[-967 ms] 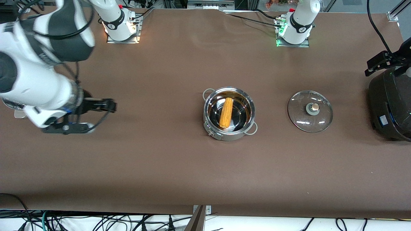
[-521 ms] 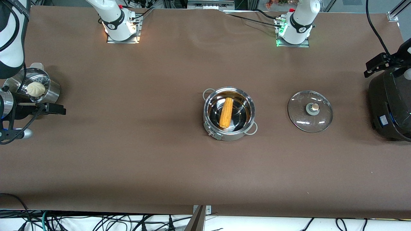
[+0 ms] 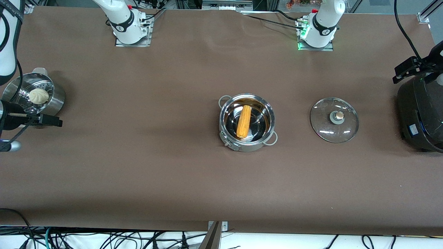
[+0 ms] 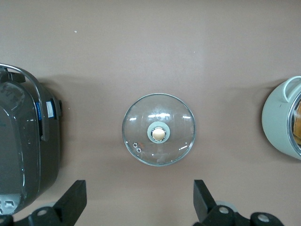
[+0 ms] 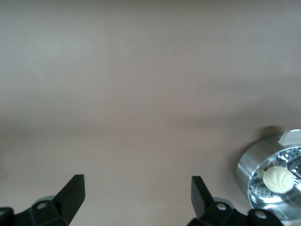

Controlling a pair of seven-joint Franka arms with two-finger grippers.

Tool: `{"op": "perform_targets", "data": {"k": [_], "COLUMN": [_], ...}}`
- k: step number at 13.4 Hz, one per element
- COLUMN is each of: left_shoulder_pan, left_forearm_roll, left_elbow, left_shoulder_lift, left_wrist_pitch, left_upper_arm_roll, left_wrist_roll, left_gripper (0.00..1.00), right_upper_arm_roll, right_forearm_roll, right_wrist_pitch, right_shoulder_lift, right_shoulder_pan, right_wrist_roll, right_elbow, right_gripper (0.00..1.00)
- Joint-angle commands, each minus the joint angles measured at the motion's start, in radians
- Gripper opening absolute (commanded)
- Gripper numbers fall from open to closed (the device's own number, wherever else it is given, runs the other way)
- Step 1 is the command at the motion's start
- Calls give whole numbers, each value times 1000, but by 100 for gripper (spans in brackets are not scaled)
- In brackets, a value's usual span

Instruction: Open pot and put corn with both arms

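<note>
Altogether, on one brown table (image 3: 173, 173): one pot (image 3: 247, 143), one corn (image 3: 243, 121), one lid (image 3: 334, 120), one steamer (image 3: 55, 100), one bun (image 3: 38, 95), one rice cooker (image 3: 420, 117), two arms.

Pot: one, steel, round, uncovered, near the middle of the table; two wire loop handles, one toward the bases, one toward the front camera; its pale outer wall shows at the edge of the left wrist view (image 4: 277, 117).
Corn: one cob, yellow-orange, lying inside the pot on its bottom, lengthwise from the bases' side toward the camera's side.
Lid: one, clear glass with a tan knob, flat on the table, knob up, apart from the pot toward the left arm's end; between pot and rice cooker; centred in the left wrist view (image 4: 159, 135).
Steamer: one, perforated steel, at the right arm's end of the table; also in the right wrist view (image 5: 270, 179).
Bun: one, white, in the steamer (image 5: 278, 179).
Rice cooker: one, black, at the left arm's end (image 4: 21, 155).

Left gripper (image 4: 139, 200): over the table beside the lid; two fingers spread wide, nothing between them.
Right gripper (image 5: 138, 197): by the steamer at the right arm's end, seen at the edge of the front view (image 3: 50, 121); two fingers spread wide, nothing between them.
</note>
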Motion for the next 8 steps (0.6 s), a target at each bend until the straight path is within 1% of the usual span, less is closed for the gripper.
{"op": "perform_targets", "data": {"k": [1,4,5,7,8], "left_shoulder_pan": [-7,-5,-5,-5,-7], "left_forearm_roll": [22,22,22,22,22], "left_elbow": [36,36,35,36,36], "left_shoulder_lift": [26,26,26,26,24], "left_wrist_pitch": [-23,-23,-23,-23,-23], "left_upper_arm_roll": [-8,-16,-16,-16,-17], "left_wrist_roll": [-22,-23,-23,-23,-23], "left_gripper": [100,100,100,100,100], "right_upper_arm_roll": [4,3,3,9,9], "right_forearm_roll": [-3,-1,-1,-3,-1], "right_wrist_pitch": [139,120,94,13,-14], "right_shoulder_lift": [-219,-305,-340,-367,-374], "right_shoulder_pan": [-3,-15,-17,-12,-12], "right_wrist_roll": [60,60,60,68,74], "right_elbow": [-306,-370,-379,-393,-420], "right_gripper": [100,100,100,100,100]}}
